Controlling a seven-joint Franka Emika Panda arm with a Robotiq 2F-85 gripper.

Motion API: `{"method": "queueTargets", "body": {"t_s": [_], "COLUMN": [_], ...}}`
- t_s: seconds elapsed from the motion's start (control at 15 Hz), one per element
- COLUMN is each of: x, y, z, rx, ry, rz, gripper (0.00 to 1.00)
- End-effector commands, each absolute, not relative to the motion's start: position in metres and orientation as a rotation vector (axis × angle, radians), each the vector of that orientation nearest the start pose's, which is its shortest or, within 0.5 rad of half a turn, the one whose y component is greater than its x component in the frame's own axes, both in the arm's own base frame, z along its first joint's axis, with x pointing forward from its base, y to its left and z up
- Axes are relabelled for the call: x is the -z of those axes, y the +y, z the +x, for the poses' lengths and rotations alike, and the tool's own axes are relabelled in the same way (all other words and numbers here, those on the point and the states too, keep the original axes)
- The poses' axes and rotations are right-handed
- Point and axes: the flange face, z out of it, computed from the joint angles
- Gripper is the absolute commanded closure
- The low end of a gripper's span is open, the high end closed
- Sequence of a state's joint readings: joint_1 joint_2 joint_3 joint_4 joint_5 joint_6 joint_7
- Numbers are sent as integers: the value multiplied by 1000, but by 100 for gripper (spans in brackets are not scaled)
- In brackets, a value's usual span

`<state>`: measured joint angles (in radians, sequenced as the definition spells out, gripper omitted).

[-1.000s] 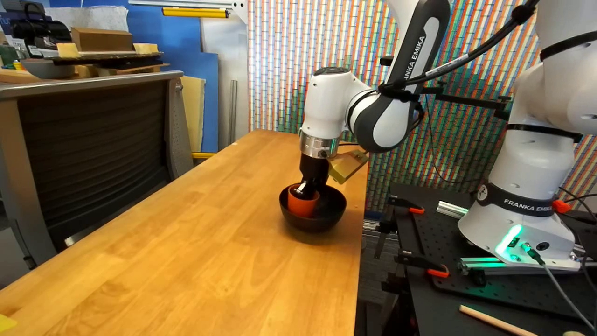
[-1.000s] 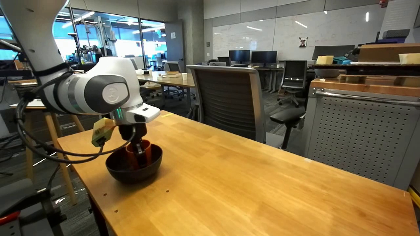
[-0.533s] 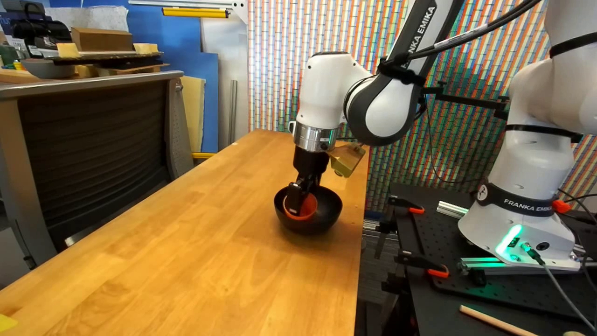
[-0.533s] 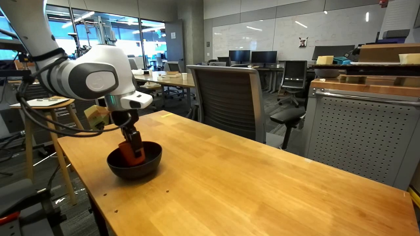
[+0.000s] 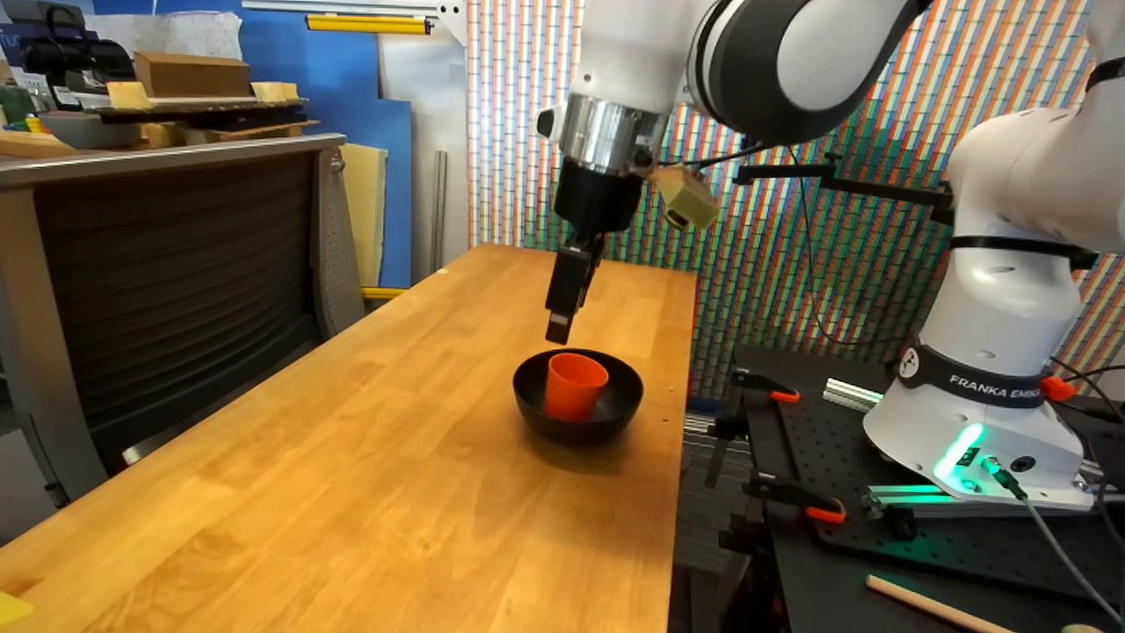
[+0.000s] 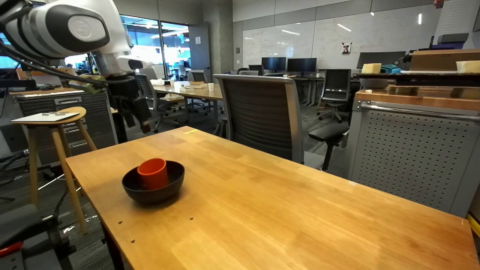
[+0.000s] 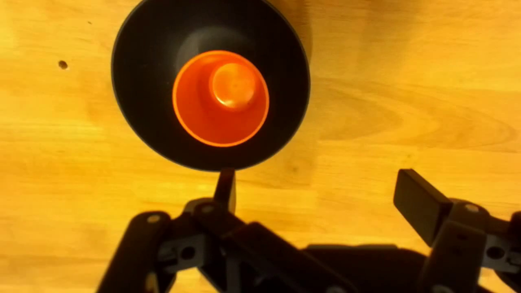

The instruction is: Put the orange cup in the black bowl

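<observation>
Orange cup [image 7: 220, 101] is inside the black bowl [image 7: 140, 81], mouth up, leaning slightly; bowl's on the wood table [image 6: 285, 210]. Gripper [image 7: 316, 171] hangs above, jaws wide apart. In wrist view the cup is outside the gap: on the far side of the jaws, left of the gap's middle. Both exterior views: jaws higher than cup rim, clear of it.

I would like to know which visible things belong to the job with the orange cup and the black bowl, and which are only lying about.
For the job:
black bowl
orange cup, inside that bowl
pincer, open and empty

Only lying about:
wooden stick
chair
brown box
grey bowl
</observation>
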<state>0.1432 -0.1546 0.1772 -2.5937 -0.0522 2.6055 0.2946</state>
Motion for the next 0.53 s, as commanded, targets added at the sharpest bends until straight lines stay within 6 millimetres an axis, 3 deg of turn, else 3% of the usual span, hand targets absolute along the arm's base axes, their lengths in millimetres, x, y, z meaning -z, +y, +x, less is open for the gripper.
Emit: {"method": "queueTargets", "body": {"t_s": [0.0,0.33,0.4,0.47], "x": [-400,-483,-454,-468], "y": [157,174,176,177], "z": [400,362,376,368], "rx": [306,169,205,187], "ry": [-309,-666,-550,-596], "rz": [-3074,-2874,-2958,-2931], "gripper": [0,0,0,0]}}
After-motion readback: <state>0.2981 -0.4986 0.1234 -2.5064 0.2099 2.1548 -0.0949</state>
